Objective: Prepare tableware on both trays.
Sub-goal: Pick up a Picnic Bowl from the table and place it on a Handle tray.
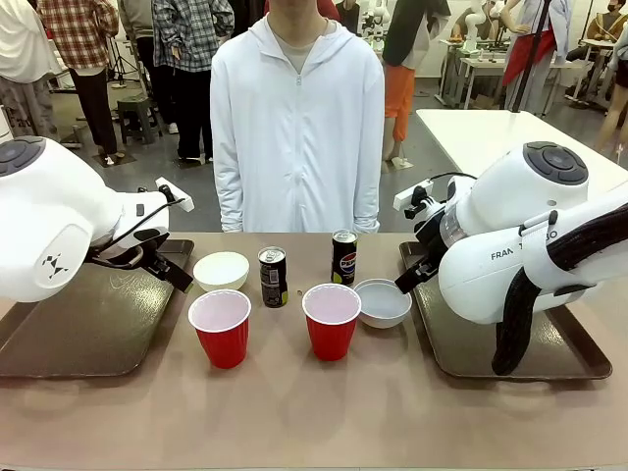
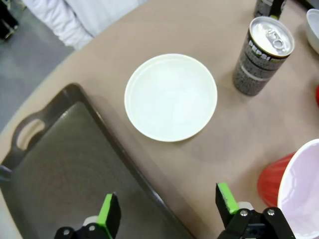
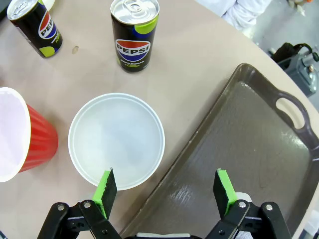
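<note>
Okay, nothing was loaded yet: both trays were bare and all six items stood on the desk (image 1: 314, 422) between them. With 12 o'clock toward the person (image 1: 297, 128), the left tray (image 1: 88, 334) lay at 9 o'clock of the group and the right tray (image 1: 549, 363) at 3 o'clock.

The two cans (image 1: 273, 277) (image 1: 344, 257) stood upright at the middle. The two red cups (image 1: 220, 327) (image 1: 332, 319) were upright at 6 o'clock of them. The left bowl (image 1: 221, 270) sat at 9 o'clock of the cans, near the left tray but apart from it. The right bowl (image 1: 383, 302) sat at 3 o'clock, just beside the right tray's rim; could not tell if it touched.

The left fingers (image 2: 227, 197) were spread wide and held nothing, hanging over the left tray's edge with the left bowl ahead at 12 o'clock in the wrist view. The right fingers (image 3: 105, 191) were also spread wide and empty, one pad over the right bowl's near rim.

Handling, as a guess:
- **Bowls:** light, stiff and smooth, so likely slippery. Pinch the rim, one finger inside and one outside.
- **Cups:** thin-walled, easy to squash or tip. Take them with a gentle squeeze on the wall.
- **Cans:** rigid, and heavier if full, which could not be told. Grip them at mid-body.
</note>
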Controlling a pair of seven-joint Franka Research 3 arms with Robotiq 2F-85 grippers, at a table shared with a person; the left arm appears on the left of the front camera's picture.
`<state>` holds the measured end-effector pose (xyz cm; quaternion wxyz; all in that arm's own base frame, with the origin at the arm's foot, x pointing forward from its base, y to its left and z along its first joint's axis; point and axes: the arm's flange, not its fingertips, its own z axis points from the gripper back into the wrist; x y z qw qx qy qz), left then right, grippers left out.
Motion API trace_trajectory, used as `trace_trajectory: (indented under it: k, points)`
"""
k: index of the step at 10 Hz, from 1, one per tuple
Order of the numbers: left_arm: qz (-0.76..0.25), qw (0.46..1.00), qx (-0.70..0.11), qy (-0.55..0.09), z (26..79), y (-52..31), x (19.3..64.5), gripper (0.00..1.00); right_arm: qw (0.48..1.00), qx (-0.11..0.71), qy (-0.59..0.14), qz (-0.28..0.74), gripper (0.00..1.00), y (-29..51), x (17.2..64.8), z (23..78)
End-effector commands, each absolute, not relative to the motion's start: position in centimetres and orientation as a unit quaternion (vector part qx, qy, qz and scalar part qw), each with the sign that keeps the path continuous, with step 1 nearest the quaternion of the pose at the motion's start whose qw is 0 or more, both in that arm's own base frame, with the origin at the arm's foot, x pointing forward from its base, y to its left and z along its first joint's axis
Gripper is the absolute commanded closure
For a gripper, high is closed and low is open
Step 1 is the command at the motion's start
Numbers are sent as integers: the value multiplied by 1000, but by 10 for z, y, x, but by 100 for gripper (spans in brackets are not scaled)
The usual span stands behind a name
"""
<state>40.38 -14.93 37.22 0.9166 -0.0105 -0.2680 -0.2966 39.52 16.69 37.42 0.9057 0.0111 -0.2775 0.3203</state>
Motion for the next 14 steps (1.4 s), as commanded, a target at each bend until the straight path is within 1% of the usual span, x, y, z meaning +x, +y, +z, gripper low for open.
trace_trajectory:
  k: [1, 2, 3, 4, 5, 6, 7, 8, 9, 10, 11, 12, 13, 14]
  points:
    - [-297, 917, -11, -268, 372, -149, 404, 0, 906, 11, -277, 320, 0, 167, 395, 374]
    - [-297, 917, -11, -268, 372, -149, 404, 0, 906, 11, -277, 320, 0, 167, 395, 374]
    - [-318, 915, -18, -247, 387, -141, 378, 0, 906, -1, -277, 319, 0, 164, 378, 386]
    - [-342, 913, -24, -222, 403, -129, 348, 0, 920, -28, -257, 296, 0, 153, 356, 397]
    - [-372, 908, -52, -187, 417, -116, 315, 0, 939, -31, -228, 254, 0, 136, 328, 407]
    - [-381, 908, -69, -160, 423, -100, 291, 0, 948, -12, -206, 242, 0, 119, 300, 412]
    - [-377, 912, -81, -139, 429, -83, 269, 0, 959, 0, -166, 228, 0, 104, 270, 409]
    - [-369, 916, -102, -122, 429, -70, 254, 0, 968, 34, -117, 219, 0, 94, 245, 398]
    - [-367, 917, -124, -95, 421, -65, 236, 0, 968, 75, -71, 228, 0, 90, 216, 381]
    - [-354, 922, -131, -81, 410, -59, 226, 0, 969, 88, -55, 225, 0, 87, 199, 370]
    - [-336, 930, -120, -83, 403, -54, 223, 0, 971, 97, -57, 211, 0, 82, 196, 366]
    - [-318, 937, -107, -98, 401, -53, 229, 0, 973, 82, -74, 203, 0, 78, 209, 365]
    - [-352, 925, -123, -72, 484, -71, 292, 0, 970, 79, -43, 227, 0, 129, 298, 452]
    - [-352, 925, -123, -72, 484, -71, 292, 0, 970, 79, -43, 227, 0, 129, 298, 452]
